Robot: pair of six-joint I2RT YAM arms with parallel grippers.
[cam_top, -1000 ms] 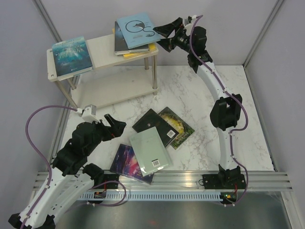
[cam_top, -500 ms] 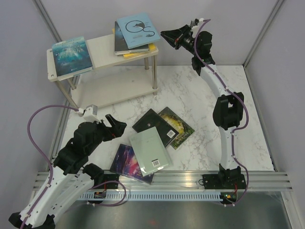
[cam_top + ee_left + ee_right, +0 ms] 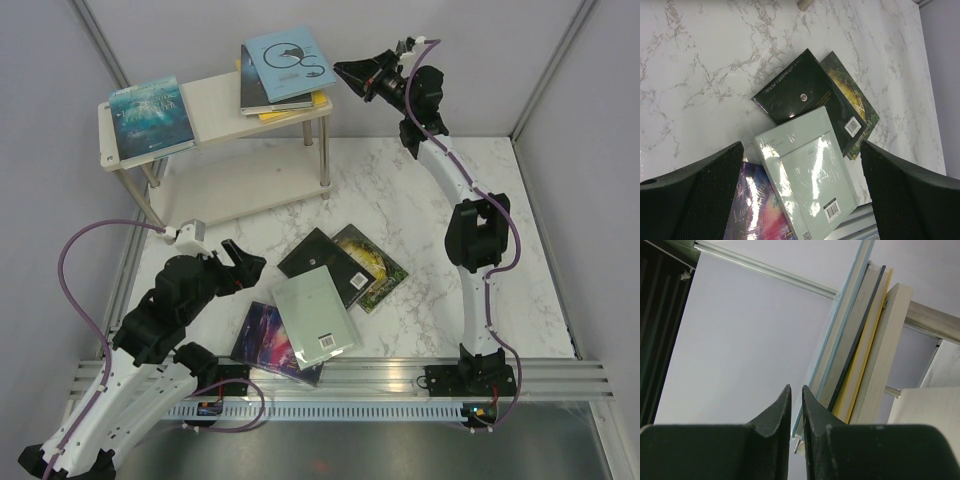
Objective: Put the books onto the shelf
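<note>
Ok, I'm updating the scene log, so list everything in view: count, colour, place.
shelf: one, cream, two tiers, table's far left
stack: three books, light blue over dark over yellow, shelf top, right end
teal book: one, shelf top, left end
black book: one, table centre, overlapping the green-gold one
green-gold book: one, right of the black one
pale green book: one, barcode up, over the purple one
purple book: one, table's near edge
table: one, white marble
left pincer: black, open, by the pale green book
right pincer: black, shut, empty, beside the stack
</note>
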